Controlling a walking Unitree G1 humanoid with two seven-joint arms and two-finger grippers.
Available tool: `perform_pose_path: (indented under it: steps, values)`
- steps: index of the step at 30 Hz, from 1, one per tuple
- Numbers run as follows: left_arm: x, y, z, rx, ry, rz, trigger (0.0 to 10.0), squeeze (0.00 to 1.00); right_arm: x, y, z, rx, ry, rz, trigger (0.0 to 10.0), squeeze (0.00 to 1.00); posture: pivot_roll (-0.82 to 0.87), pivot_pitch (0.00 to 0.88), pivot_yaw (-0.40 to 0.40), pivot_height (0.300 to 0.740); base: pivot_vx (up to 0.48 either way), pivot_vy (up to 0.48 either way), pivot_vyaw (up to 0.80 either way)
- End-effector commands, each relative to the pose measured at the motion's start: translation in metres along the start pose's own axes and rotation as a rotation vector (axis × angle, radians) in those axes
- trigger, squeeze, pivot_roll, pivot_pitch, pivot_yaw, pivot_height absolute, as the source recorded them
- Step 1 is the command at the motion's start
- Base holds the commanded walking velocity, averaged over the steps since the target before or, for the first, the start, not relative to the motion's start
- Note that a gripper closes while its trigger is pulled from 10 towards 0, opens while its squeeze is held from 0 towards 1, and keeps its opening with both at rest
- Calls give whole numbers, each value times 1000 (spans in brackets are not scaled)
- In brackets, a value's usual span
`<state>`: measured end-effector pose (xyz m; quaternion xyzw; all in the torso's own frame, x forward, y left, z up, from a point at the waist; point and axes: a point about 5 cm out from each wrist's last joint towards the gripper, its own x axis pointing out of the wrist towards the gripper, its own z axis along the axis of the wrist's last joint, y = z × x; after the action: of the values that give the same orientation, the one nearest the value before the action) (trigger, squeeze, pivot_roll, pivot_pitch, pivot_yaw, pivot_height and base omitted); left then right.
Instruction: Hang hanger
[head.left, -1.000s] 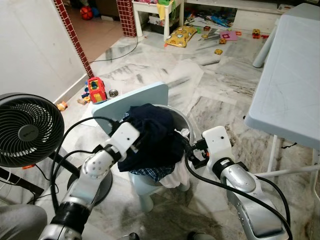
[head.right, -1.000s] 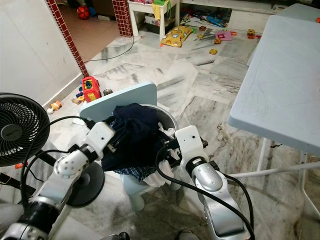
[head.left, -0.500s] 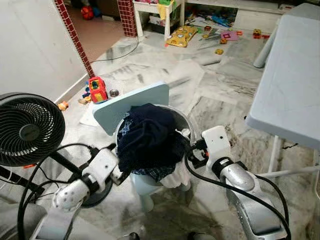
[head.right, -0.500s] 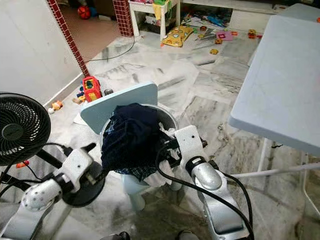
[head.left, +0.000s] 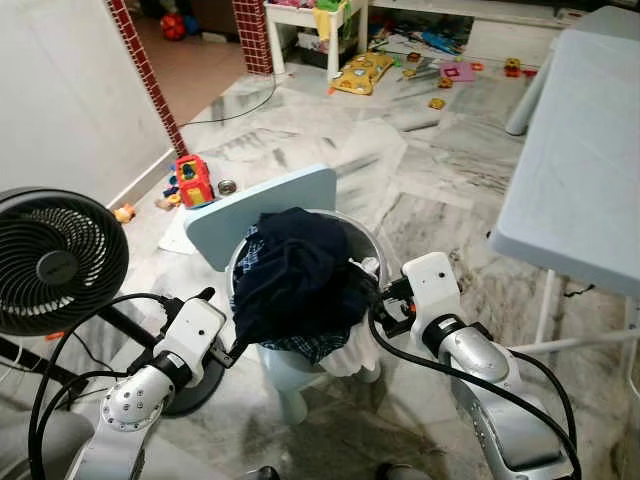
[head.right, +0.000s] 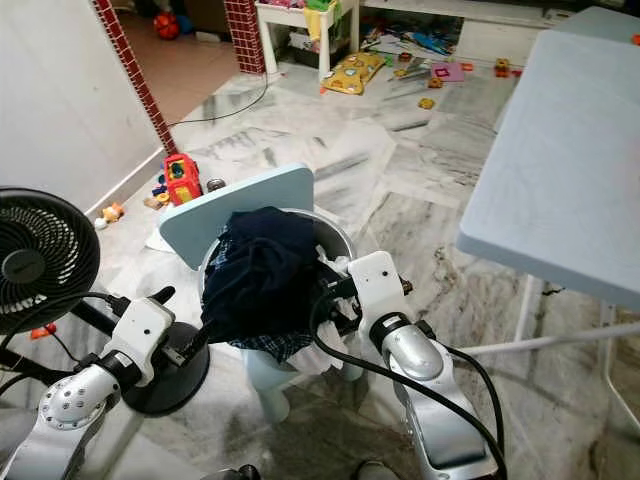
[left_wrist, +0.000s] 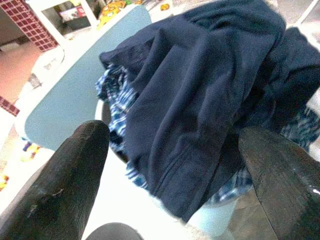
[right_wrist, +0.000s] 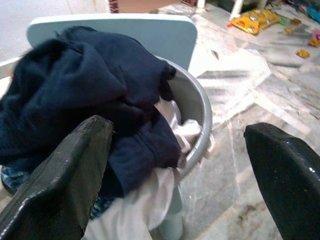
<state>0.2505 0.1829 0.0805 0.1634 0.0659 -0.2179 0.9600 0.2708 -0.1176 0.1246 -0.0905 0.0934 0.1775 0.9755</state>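
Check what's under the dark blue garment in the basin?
Under the dark blue garment, a blue plaid cloth and a white cloth show in the grey basin. Anything deeper is covered.

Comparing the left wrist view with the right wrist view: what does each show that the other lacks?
Left wrist view: more of the blue plaid cloth under the dark navy garment, and more of the red brick beyond the light blue chair back. Right wrist view: the grey basin's rim, white cloth, and a pink toy. Both share the navy garment, chair back, and open black fingers.
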Motion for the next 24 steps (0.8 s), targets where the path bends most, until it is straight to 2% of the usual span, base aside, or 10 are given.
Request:
perform_pose_path:
  steps: [1,5,9,24]
  values:
    - [-2,4,4,-24,-1,32,10000,0,0,-1,-1,16,8,3,10000,0,-99,130,78,740,0,0,-456]
    - [0,4,5,-77,4,47,10000,0,0,0,-2,18,11,6,10000,0,-99,130,79,740,0,0,-450]
    - [0,5,5,-101,11,56,10000,0,0,-1,-3,20,14,3,10000,0,-100,131,81,740,0,292,-433]
    - [6,5,9,-117,24,49,10000,0,0,-2,-3,17,17,-3,10000,0,-106,130,83,740,0,381,0]
